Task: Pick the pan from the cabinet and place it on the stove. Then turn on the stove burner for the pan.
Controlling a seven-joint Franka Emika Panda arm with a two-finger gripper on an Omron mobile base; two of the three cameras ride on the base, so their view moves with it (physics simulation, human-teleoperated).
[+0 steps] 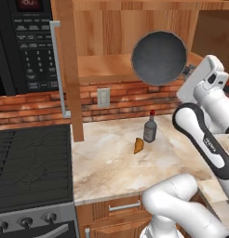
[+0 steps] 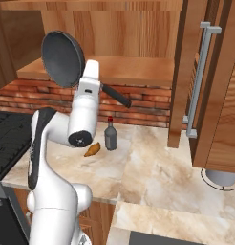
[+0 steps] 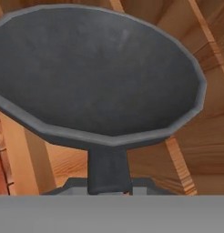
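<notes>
Pan [image 1: 159,58] tipped up on edge, held in air in front of the open cabinet [image 1: 107,32], clear of its shelf. Claw [image 1: 187,70] pinching the pan's handle near the bowl; bowl rises just beyond the fingers. Below the claw: bottle [image 1: 150,127] and croissant [image 1: 138,145] on the counter [image 1: 111,162]. Stove [image 1: 30,162] lower, well off to the claw's left.
</notes>
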